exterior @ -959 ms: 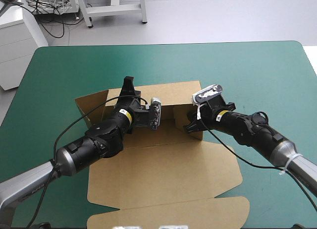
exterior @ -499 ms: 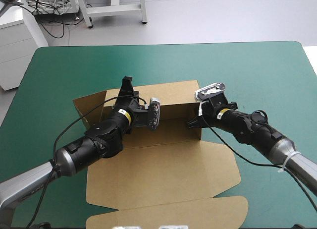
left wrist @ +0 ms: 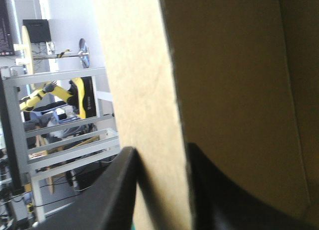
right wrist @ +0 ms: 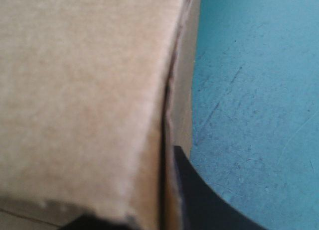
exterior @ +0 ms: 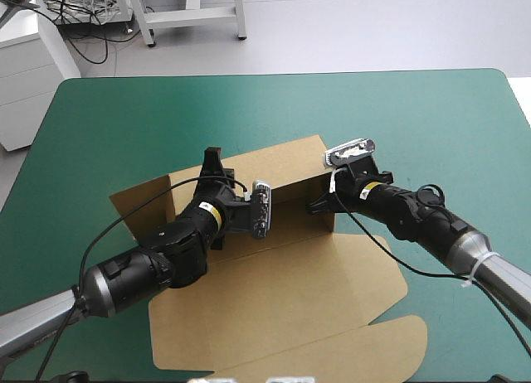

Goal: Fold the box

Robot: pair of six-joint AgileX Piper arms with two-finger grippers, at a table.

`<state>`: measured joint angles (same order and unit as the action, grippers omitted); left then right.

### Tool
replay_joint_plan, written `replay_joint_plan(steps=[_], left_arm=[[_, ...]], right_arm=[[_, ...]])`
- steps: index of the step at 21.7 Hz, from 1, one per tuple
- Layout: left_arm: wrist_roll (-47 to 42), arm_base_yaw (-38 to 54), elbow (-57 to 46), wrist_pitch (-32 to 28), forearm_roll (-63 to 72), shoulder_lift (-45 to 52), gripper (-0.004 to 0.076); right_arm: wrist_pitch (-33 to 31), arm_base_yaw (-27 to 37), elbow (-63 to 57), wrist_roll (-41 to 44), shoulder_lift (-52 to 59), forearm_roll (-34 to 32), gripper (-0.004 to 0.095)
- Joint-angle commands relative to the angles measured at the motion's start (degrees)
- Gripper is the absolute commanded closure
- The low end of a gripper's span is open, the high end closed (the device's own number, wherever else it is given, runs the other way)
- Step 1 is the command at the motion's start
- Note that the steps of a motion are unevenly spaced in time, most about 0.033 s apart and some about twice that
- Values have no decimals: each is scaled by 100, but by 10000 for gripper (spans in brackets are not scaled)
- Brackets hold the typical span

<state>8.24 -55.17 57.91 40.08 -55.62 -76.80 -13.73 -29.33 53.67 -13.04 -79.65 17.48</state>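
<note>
A robotics lab, by the look of it. A left arm (exterior: 141,271) and a right arm (exterior: 415,221) reach over a tabletop (exterior: 415,109) with a teal-green cover. Well ahead of the jaws, past its far edge, are a bare pale floor (exterior: 373,26), white frame legs (exterior: 192,16), tangled black cables (exterior: 79,14) and a white cabinet (exterior: 25,76). Beyond the left jaws stands grey metal racking (left wrist: 60,135).

Right gripper (exterior: 319,206) half hidden by box (exterior: 282,283)

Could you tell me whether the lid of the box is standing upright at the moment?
No, the high view shows the lid lying flat on the teal-green cover, in front of the raised back wall.
</note>
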Motion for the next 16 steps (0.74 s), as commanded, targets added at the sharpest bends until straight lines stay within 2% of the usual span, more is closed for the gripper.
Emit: replay_joint_plan(steps=[1, 3, 10, 13, 16], left_arm=[[-54, -273, 106, 1, 374, 263, 311], [-54, -476, 106, 212, 513, 369, 279], [-466, -1923, 106, 778, 461, 1091, 286], [-494, -2371, 106, 841, 401, 1337, 309], [-764, -2320, 117, 928, -113, 1366, 316]], right_arm=[[472, -71, 189, 62, 168, 211, 920], [512, -71, 189, 62, 168, 211, 920], [615, 104, 189, 208, 145, 211, 920], [345, 291, 189, 259, 142, 211, 920], [104, 356, 231, 271, 142, 211, 920]])
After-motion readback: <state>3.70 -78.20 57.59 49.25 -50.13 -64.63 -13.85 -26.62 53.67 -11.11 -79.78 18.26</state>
